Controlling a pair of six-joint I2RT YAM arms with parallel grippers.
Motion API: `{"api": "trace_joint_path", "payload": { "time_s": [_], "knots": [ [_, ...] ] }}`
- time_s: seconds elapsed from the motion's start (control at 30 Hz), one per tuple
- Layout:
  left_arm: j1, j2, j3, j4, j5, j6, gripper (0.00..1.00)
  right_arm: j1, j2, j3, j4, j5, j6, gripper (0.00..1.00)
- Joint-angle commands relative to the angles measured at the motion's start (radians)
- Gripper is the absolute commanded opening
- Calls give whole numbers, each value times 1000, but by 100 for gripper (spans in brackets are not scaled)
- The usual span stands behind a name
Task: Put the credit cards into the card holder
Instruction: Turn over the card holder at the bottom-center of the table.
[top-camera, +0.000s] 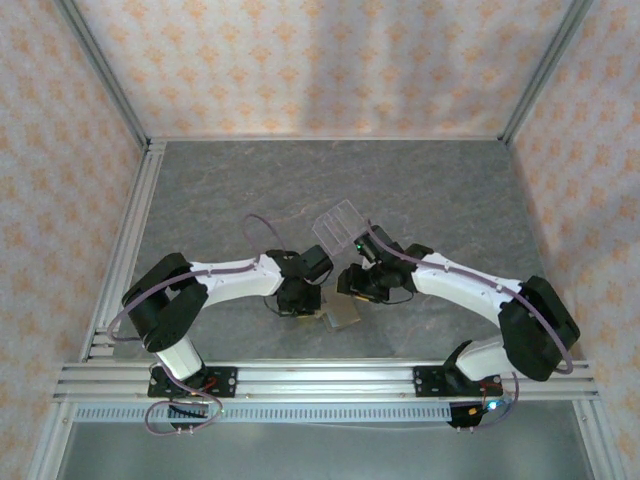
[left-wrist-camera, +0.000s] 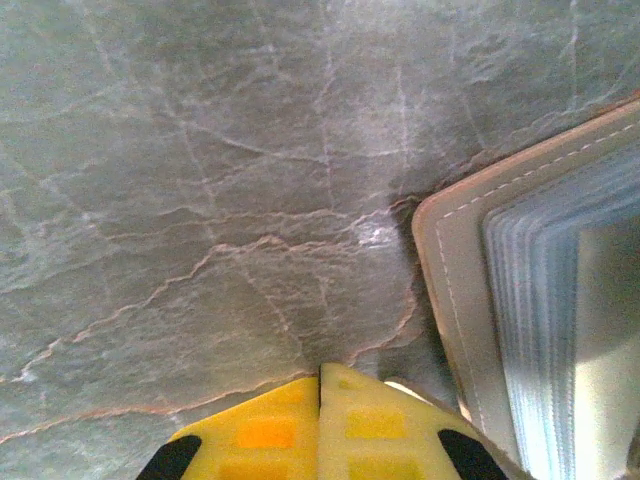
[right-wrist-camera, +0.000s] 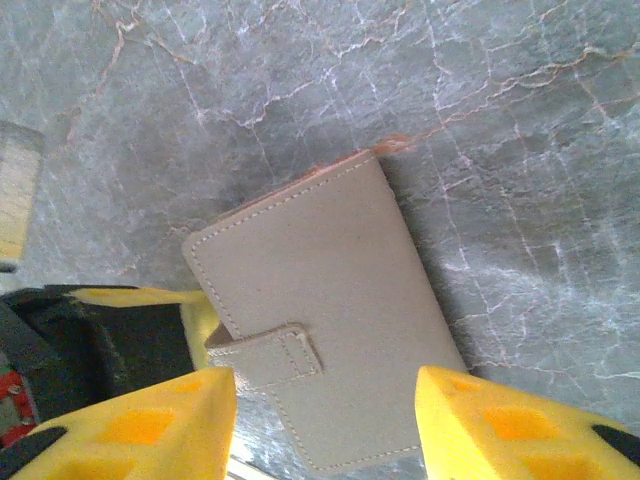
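The tan card holder (right-wrist-camera: 330, 290) lies flat on the stone tabletop, cover up, its strap tab (right-wrist-camera: 270, 355) across the left side. My right gripper (right-wrist-camera: 325, 400) hangs open just above it, one yellow finger on each side. My left gripper (left-wrist-camera: 322, 380) is shut, fingertips pressed together, right beside the holder's edge (left-wrist-camera: 450, 290), where a stack of clear sleeves (left-wrist-camera: 535, 330) shows. A thin reddish sliver (right-wrist-camera: 392, 143) peeks out at the holder's far corner; no credit card shows plainly. From above, both grippers (top-camera: 298, 298) (top-camera: 358, 285) meet over the holder (top-camera: 342, 314).
A clear acrylic slotted stand (top-camera: 338, 228) stands just behind the two grippers. The left gripper's yellow fingers (right-wrist-camera: 195, 305) and dark body sit against the holder's left edge in the right wrist view. Aluminium rails (top-camera: 320, 380) border the near edge.
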Motion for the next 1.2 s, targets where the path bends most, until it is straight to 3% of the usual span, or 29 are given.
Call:
{"api": "trace_joint_path", "payload": {
  "time_s": [0.0,0.17,0.4,0.67,1.17],
  "knots": [
    [-10,-48,67,-77,-50,3,0,-4,-6,-10,-23,-8,-17,43],
    [-20,-15,136,-81,-31,10,0,-27,-20,-48,-3,-23,1,33],
    [-51,72,239,-100,-27,24,0,-64,-48,-88,-20,-33,-1,32],
    [-52,100,148,-60,-31,7,0,-70,-80,-121,22,-78,-11,46],
    [-43,83,25,-36,-45,14,0,-71,116,-105,187,-209,-53,53]
  ]
}}
